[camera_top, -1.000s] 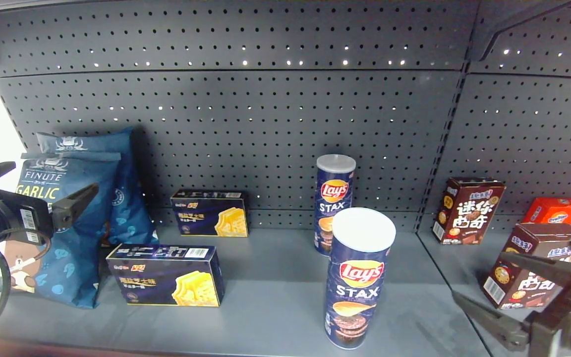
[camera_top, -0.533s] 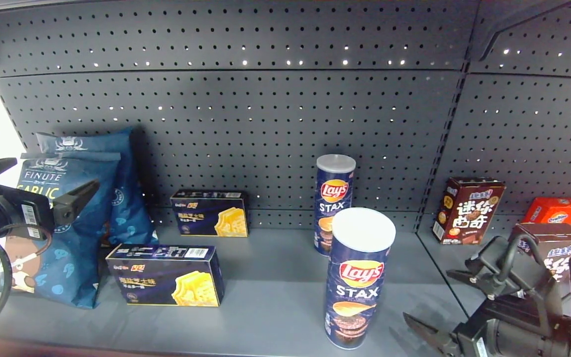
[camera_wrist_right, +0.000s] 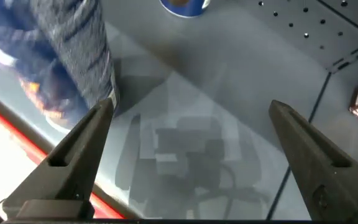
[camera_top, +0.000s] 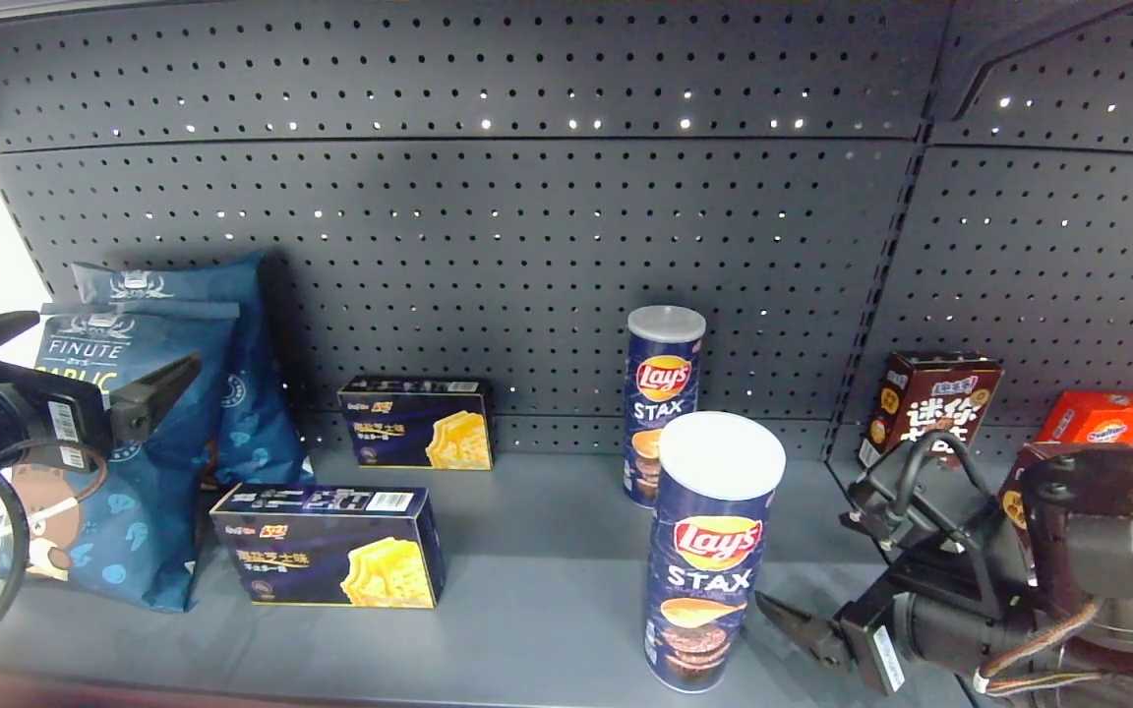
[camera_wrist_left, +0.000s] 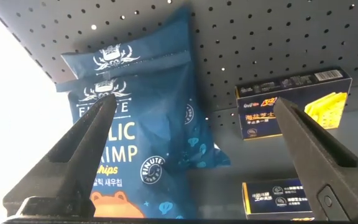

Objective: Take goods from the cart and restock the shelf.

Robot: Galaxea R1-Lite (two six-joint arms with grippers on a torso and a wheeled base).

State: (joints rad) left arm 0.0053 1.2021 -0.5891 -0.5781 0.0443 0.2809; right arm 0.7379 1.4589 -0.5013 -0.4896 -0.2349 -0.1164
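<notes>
Clearance beside the near can (camera_top: 714, 551) was slight, yet we kept the wide, empty right gripper (camera_wrist_right: 191, 106) moving left and down toward it.

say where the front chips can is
Head view, right of centre: front chips can stands near the shelf edge, before the rear can, right gripper beside it.

Logos on chip cans (camera_top: 714, 551), lettering on blue bags (camera_top: 158, 492), barcodes on boxes (camera_top: 330, 546).

Bare grey metal shelf (camera_top: 547, 590) lies open between the front navy cardboard box (camera_top: 330, 546) and the front navy cylindrical chip can (camera_top: 709, 560).
</notes>
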